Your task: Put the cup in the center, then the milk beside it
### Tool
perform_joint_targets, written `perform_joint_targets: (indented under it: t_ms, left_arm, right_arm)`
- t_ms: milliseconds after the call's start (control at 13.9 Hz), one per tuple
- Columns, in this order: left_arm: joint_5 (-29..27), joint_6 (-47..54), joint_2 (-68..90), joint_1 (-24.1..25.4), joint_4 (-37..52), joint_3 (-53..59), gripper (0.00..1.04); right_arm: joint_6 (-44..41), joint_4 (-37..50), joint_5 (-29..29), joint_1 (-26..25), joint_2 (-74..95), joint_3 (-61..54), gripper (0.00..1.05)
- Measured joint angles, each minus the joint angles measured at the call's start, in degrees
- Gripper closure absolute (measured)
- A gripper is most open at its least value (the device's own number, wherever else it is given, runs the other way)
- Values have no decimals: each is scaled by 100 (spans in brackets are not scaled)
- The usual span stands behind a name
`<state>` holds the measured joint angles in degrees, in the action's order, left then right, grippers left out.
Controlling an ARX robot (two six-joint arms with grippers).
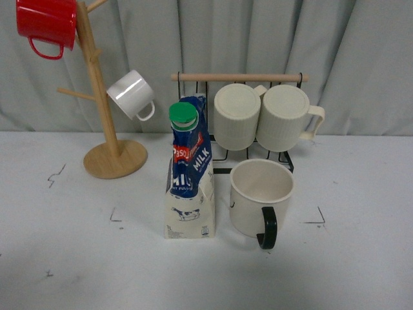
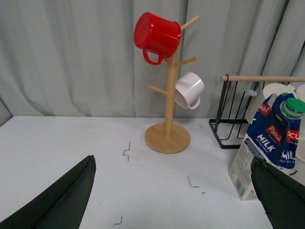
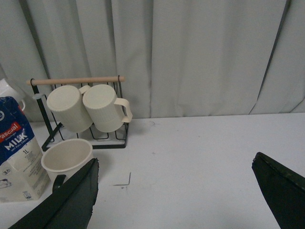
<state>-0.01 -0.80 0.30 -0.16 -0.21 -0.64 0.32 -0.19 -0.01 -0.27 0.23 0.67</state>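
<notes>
- Front view shows the cup (image 1: pixel 261 196) upright on the table (image 1: pixel 361 258), inside the corner marks, black handle toward the camera; that reads as the center spot already filled.
- The milk (image 1: pixel 188 173) stands upright just beside the cup on its left, apart by a narrow gap, so both placements look done.
- Behind them, 2 ribbed mugs (image 1: pixel 264 117) hang on the wire rack (image 1: pixel 239 77); a red mug (image 1: pixel 46 24) and a white mug (image 1: pixel 131 94) hang on the wooden tree (image 1: pixel 106 123), likely just storage.
- Left wrist view: the left gripper (image 2: pixel 174 195) has its fingers wide apart, empty; the milk sits near 1 finger, not between them.
- Right wrist view: the right gripper (image 3: pixel 183 200) is equally spread and empty, the cup just outside 1 finger.
</notes>
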Motion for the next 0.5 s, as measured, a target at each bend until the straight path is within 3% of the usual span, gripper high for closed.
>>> perform_joint_targets:
  t_ms: [502]
  left_arm:
    - [0,0,0,0,0,0,7]
  right_arm:
    - [0,0,-2,0,0,0,6]
